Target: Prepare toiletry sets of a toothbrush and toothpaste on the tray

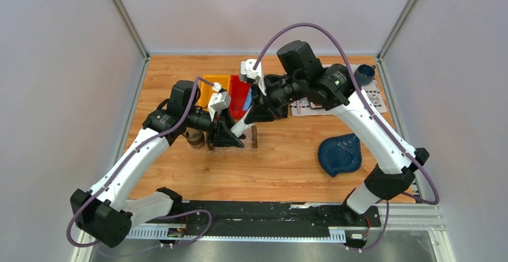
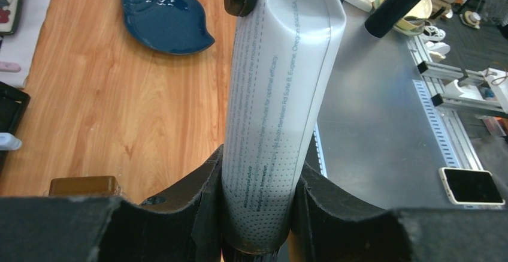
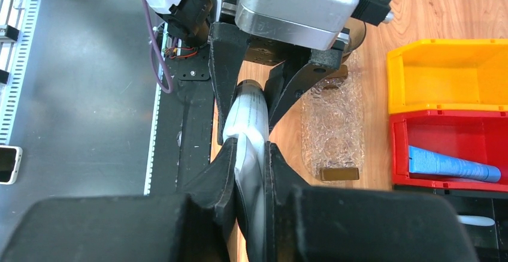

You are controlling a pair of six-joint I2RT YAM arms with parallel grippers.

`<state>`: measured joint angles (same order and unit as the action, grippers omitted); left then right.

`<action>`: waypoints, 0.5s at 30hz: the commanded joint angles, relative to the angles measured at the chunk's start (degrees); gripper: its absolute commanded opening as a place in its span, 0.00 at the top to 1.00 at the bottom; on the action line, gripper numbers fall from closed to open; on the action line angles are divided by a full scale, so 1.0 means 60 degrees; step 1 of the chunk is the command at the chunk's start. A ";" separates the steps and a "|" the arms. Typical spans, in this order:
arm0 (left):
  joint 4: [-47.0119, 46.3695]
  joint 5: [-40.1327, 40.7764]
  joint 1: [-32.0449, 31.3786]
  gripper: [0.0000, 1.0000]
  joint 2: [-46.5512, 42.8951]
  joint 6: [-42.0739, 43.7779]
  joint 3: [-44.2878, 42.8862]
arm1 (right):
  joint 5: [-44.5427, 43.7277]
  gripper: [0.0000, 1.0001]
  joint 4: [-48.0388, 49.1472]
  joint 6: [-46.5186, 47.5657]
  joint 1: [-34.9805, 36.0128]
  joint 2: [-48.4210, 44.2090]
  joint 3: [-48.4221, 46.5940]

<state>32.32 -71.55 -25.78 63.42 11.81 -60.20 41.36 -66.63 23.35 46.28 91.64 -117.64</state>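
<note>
A white-grey toothpaste tube hangs in the air between both grippers, above the back right part of the clear tray. My left gripper is shut on its round cap end. My right gripper is shut on its flat crimped end. From the top view the two grippers meet over the tray, left gripper and right gripper. A bright blue toothpaste tube lies in the red bin. A pale slim end, possibly the toothbrush, shows in a black bin.
A yellow bin stands beside the red one at the back of the table. The dark blue leaf-shaped dish lies to the right. A floral plate and printed sheet with a dark cup sit at the back right.
</note>
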 commanded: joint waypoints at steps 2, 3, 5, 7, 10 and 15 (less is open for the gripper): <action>-0.0332 0.0468 -0.0039 0.88 -0.0638 0.0681 0.0044 | -0.1722 1.00 0.0266 -0.0553 -0.0023 0.0138 -0.0446; -0.0245 0.0542 -0.0039 0.84 -0.0682 0.0740 0.0058 | -0.1810 1.00 0.0280 -0.0582 -0.0009 0.0123 -0.0461; -0.0171 0.0703 -0.0039 0.79 -0.0740 0.0872 0.0073 | -0.2060 1.00 0.0324 -0.0684 -0.0023 0.0065 -0.0490; -0.0054 0.0748 -0.0039 0.71 -0.0741 0.0960 0.0102 | -0.2162 1.00 0.0397 -0.0713 -0.0009 0.0006 -0.0476; -0.0039 0.0836 -0.0039 0.64 -0.0755 0.1005 0.0103 | -0.2192 1.00 0.0456 -0.0787 -0.0023 -0.0067 -0.0548; -0.0112 0.1041 -0.0039 0.57 -0.0916 0.0990 0.0044 | -0.2440 1.00 0.0587 -0.0889 -0.0023 -0.0097 -0.0491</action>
<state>31.88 -66.39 -25.78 60.86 14.81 -59.68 36.86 -66.13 20.82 47.62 91.72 -118.56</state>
